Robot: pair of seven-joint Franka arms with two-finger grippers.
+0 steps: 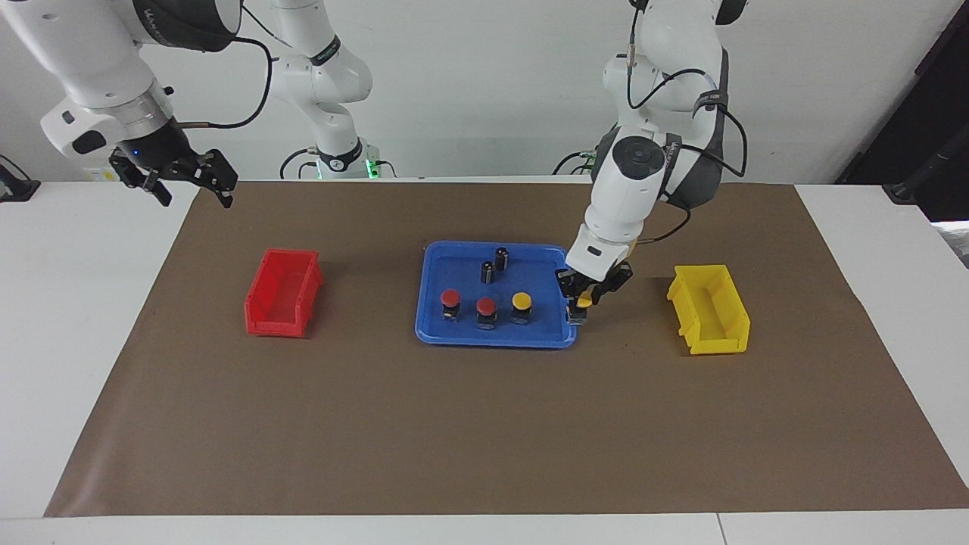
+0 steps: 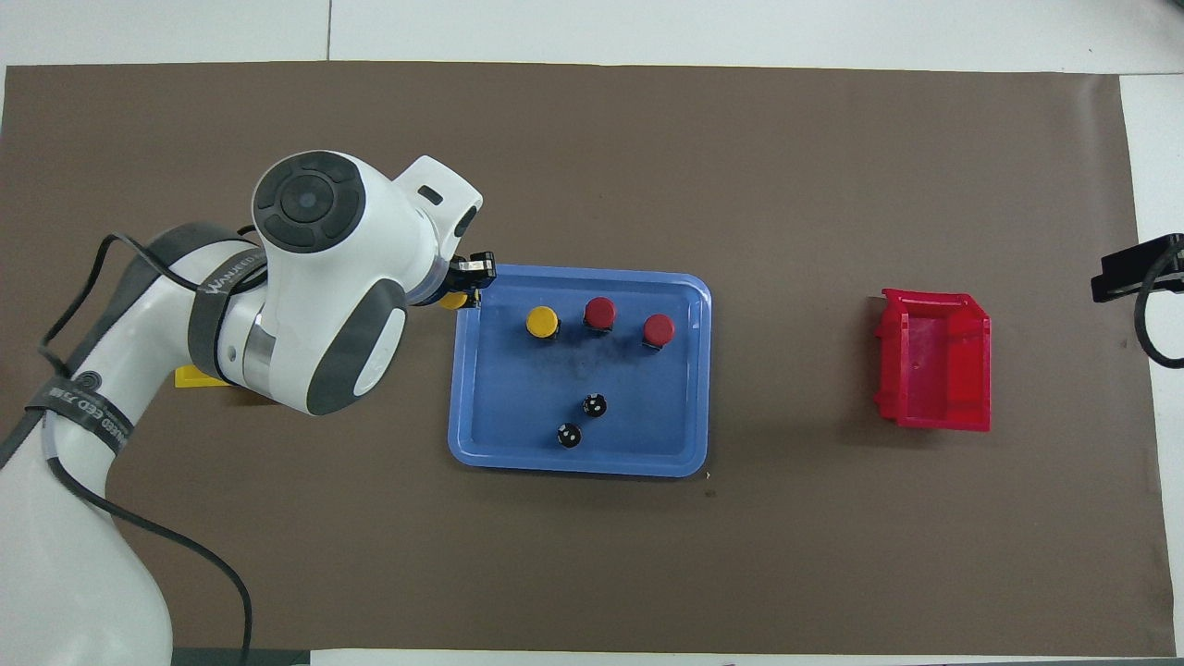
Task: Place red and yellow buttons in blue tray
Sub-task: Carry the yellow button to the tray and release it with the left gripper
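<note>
Three buttons [image 1: 486,306] already sat in our blue tray [image 1: 496,337], so our left gripper [image 1: 581,309], pinching the last yellow button [image 1: 584,302], hung over its three-o'clock rim while the right gripper [image 1: 189,184] waited, jaws spread.

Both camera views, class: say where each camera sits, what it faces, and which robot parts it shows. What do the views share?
Facing view: high across the table, facing the robots; both arms and bases show, left gripper at the blue tray, right gripper raised.
Overhead view: above the robots' end, looking down; part of the left arm and a bit of the right gripper show.
Shared: tray, red bin, buttons, half a turn apart.
</note>
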